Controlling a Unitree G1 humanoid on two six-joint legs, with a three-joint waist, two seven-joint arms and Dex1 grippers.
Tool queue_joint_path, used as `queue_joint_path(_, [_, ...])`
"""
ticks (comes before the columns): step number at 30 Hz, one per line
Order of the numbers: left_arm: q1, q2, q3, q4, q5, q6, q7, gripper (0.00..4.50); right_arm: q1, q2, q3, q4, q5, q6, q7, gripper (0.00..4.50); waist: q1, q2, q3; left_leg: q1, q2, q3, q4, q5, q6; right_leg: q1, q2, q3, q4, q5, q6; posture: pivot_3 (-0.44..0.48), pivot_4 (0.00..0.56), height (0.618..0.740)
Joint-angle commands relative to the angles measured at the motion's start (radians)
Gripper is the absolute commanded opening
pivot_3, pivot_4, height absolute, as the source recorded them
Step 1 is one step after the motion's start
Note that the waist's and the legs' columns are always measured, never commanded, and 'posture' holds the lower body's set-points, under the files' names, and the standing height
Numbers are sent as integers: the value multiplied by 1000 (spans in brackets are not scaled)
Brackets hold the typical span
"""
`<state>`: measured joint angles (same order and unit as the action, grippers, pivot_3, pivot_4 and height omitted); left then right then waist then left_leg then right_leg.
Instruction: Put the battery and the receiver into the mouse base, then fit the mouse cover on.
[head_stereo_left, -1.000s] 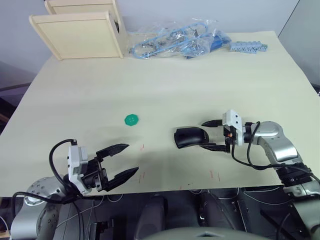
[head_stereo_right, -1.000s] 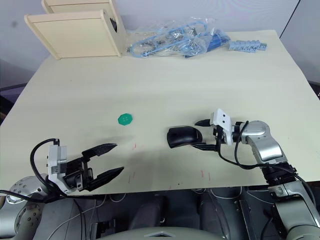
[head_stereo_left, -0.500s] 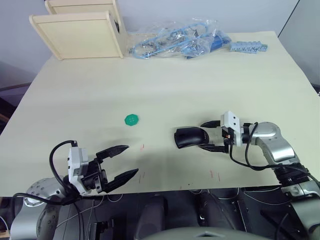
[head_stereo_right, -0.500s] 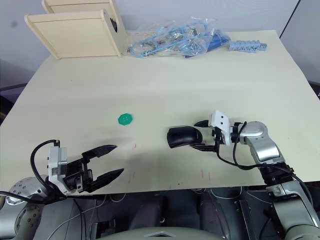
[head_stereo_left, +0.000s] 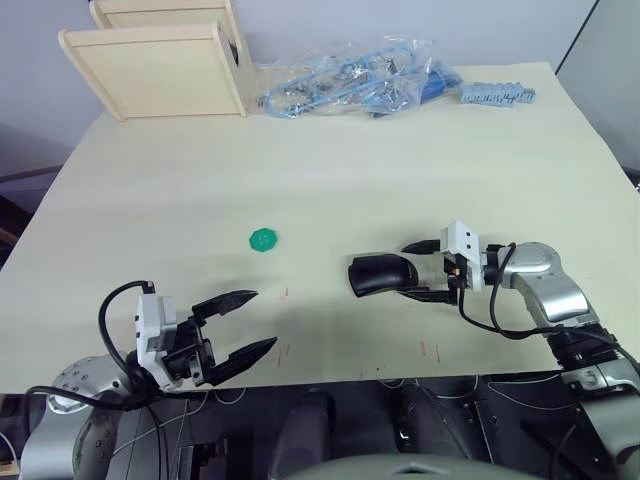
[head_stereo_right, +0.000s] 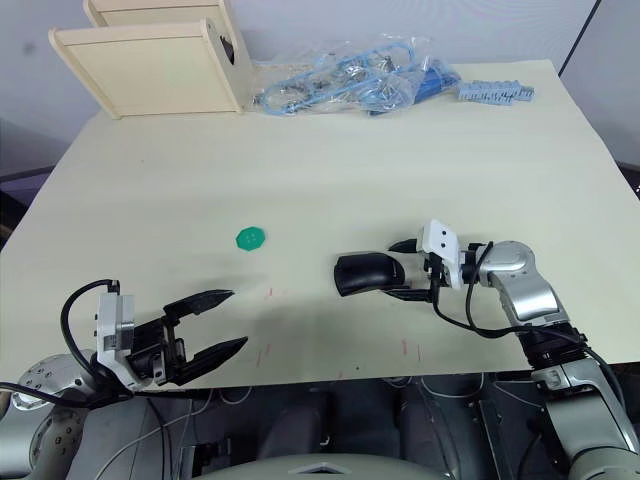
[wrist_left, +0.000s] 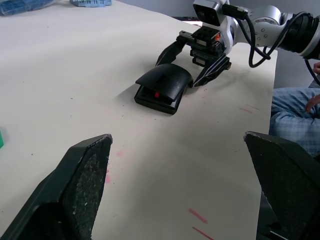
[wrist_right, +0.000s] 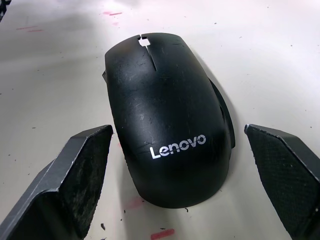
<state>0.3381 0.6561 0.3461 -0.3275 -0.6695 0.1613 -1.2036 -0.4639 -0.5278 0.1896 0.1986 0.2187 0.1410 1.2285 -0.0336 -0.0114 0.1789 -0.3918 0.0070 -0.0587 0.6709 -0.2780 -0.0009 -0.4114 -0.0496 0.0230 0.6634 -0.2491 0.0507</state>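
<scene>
Cover (wrist_right: 165, 125) sits loosely on base (wrist_left: 156, 100) near table's front edge, right gripper (head_stereo_right: 405, 270) wide open around it, holding nothing, so prob needs pressing down next.

The table (head_stereo_left: 330, 150) is seen from above and behind the arms by both eye views, facing forward and down, from well back; nearly the same scene is shared, slightly offset sideways; the left wrist view is taken low over the tabletop, facing across it toward the mouse cover (wrist_left: 165, 80) and the right gripper (wrist_left: 192, 60) beyond; the right wrist view is taken close up, looking down along its fingers (wrist_right: 65, 180) at that cover; the cover is shared by all views.
</scene>
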Motion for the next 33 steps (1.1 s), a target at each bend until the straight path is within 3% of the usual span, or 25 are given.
queue_joint_path(1, [6,5,18,-8,-3,-16,-2,4500,-17,3,-1,-18,6,-16,5,4442,0,0,0,0,0,0,0,0,0,0,0,0,0,0,0,0,150,740])
queue_joint_path(4, [5,5,16,-9,-3,-15,-1,4500,-18,6,0,-20,1,-18,2,3115,0,0,0,0,0,0,0,0,0,0,0,0,0,0,0,0,150,740])
queue_joint_path(33, [4,2,6,-29,-4,-7,20,4500,-49,-1,-3,-20,5,6,36,3115,-1,0,0,1,0,0,0,0,0,0,0,1,0,0,0,0,150,740])
